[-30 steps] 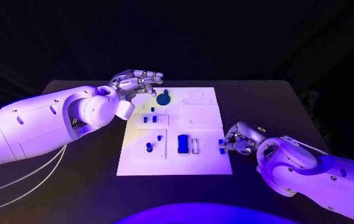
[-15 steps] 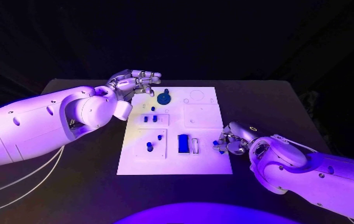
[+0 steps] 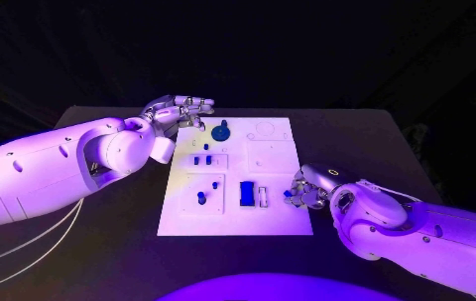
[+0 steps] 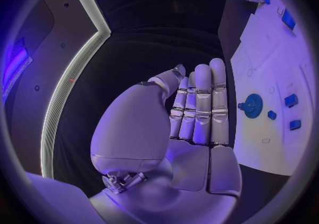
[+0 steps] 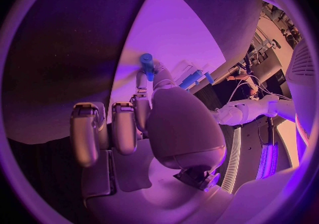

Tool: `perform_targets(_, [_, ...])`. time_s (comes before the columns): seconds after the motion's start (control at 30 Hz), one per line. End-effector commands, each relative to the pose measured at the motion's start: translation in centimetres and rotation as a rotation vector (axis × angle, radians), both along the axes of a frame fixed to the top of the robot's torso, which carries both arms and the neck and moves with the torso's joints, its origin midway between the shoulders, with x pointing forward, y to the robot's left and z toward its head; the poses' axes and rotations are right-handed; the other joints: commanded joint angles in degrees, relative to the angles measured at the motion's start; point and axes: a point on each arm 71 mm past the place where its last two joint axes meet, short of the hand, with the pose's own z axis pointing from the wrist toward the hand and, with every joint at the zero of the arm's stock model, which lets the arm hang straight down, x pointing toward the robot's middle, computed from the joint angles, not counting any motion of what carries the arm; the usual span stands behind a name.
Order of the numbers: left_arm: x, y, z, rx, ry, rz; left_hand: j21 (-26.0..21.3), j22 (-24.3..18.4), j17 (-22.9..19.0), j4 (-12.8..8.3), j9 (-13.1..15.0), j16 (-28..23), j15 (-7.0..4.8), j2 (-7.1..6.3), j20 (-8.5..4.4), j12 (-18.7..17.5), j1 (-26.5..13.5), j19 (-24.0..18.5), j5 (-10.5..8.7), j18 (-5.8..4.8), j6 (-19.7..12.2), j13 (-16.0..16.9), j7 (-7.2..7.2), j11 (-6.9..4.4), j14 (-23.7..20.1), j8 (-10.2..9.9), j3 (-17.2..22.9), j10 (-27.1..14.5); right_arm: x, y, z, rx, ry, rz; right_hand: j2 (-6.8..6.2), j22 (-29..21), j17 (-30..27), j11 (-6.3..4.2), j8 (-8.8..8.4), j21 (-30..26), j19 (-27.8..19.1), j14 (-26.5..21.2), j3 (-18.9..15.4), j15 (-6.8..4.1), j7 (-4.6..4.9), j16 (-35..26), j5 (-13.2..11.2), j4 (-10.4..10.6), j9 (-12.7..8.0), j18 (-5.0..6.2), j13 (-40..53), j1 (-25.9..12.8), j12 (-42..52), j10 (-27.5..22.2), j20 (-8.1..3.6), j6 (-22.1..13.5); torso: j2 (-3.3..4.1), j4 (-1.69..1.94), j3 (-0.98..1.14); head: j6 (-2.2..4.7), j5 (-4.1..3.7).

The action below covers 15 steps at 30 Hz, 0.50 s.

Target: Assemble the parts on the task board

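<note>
The white task board (image 3: pixel 273 157) lies in the middle of the table. On it are a blue gear (image 3: pixel 220 133) at the far left, small blue pegs (image 3: pixel 202 159) in the left plates, and a blue block (image 3: pixel 246 192) near the front. My right hand (image 3: pixel 309 190) is at the board's right edge and pinches a small blue peg (image 3: pixel 289 194) just over the board; the right wrist view shows that peg (image 5: pixel 147 66) at the fingertips. My left hand (image 3: pixel 181 114) hovers by the board's far left corner with its fingers (image 4: pixel 202 101) straight and nothing in them, the gear (image 4: pixel 252 105) beside them.
The black table (image 3: pixel 357 143) has bare surface to the right of the board and in front of it. My left forearm (image 3: pixel 80 163) lies over the table's left side. Cables (image 3: pixel 40 239) hang at the front left.
My right hand has moved a little to the left with the blue peg, from beside the board's right edge to just over it. The left hand has barely moved.
</note>
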Motion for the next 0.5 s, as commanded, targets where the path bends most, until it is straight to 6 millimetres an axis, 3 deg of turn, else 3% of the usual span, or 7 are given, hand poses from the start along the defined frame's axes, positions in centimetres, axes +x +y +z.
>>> perform_targets(0.03, [-0.07,-0.24,0.09,-0.012,0.0,-0.016,-0.2,0.0,0.0,0.1,0.0,-0.4,0.1,0.35,0.03,0.1,-0.1,0.4,-0.03,0.79,-0.5,-0.1,0.06,-0.01,-0.3,-0.1,-0.2,-0.5,-0.75,-0.26,-1.59,-0.122,0.072,0.011,0.12,14.0,4.0,-0.08,-0.54,-0.2,4.4,3.7,0.5,-0.22,-0.03,0.2,5.5,-0.2,0.0,-0.88,-8.6,0.9,-0.3,-0.6,-0.42,-0.5,0.05,0.34,-0.1,0.14,-0.28])
perform_targets(0.1, [-0.07,-0.26,0.09,-0.012,0.0,-0.016,-0.2,0.0,0.0,0.1,0.0,-0.4,0.1,0.35,0.03,0.1,-0.1,0.4,-0.03,0.79,-0.5,-0.1,0.06,-0.01,-0.3,-0.1,-0.2,-0.5,-0.75,-0.17,-1.52,-0.115,0.066,0.003,0.37,14.1,4.1,-0.24,-0.65,0.0,4.5,3.8,1.6,-0.4,-0.25,0.2,10.9,-0.4,0.1,-0.91,-8.5,2.2,-0.4,-0.6,-0.55,-0.3,0.08,0.47,-0.12,0.17,-0.29])
perform_targets(0.13, [-0.06,-0.28,0.09,-0.012,0.0,-0.016,-0.2,0.0,0.0,0.1,0.0,-0.4,0.1,0.35,0.03,0.1,-0.1,0.4,-0.03,0.79,-0.5,-0.1,0.06,-0.01,-0.3,-0.1,-0.2,-0.5,-0.76,-0.13,-1.46,-0.11,0.063,-0.001,0.45,14.1,4.2,-0.33,-0.68,0.1,4.6,3.8,2.1,-0.47,-0.42,0.3,11.9,-0.6,0.1,-0.94,-8.5,2.7,-0.4,-0.5,-0.56,-0.3,0.09,0.53,-0.12,0.17,-0.34])
perform_targets(0.37, [-0.06,-0.34,0.07,-0.012,0.001,-0.017,-0.2,-0.1,-0.1,0.1,0.0,-0.4,0.1,0.36,0.03,0.1,-0.1,0.4,-0.03,0.79,-0.5,-0.1,0.07,0.0,-0.3,-0.1,-0.2,-0.5,-0.77,0.23,-1.38,-0.121,0.07,-0.01,-0.02,14.2,4.5,-0.5,-0.83,0.5,4.8,3.8,4.7,-0.59,-0.57,0.4,13.5,-0.7,0.2,-1.04,-8.4,4.0,-0.6,-0.5,-0.71,-0.2,0.1,0.86,-0.3,0.27,-0.6])
perform_targets(0.5, [-0.08,-0.41,0.08,-0.013,0.001,-0.019,-0.2,-0.1,-0.1,0.1,0.0,-0.4,0.1,0.36,0.03,0.1,-0.1,0.4,-0.03,0.79,-0.5,-0.1,0.07,0.0,-0.3,-0.1,-0.2,-0.5,-0.75,0.53,-1.28,-0.12,0.069,-0.013,-0.8,14.3,4.6,-0.46,-0.85,0.7,4.8,3.8,6.3,-0.57,-0.52,0.5,14.9,-0.4,0.3,-1.06,-8.5,4.1,-0.8,-0.6,-0.74,0.0,0.18,1.09,-0.26,0.3,-0.67])
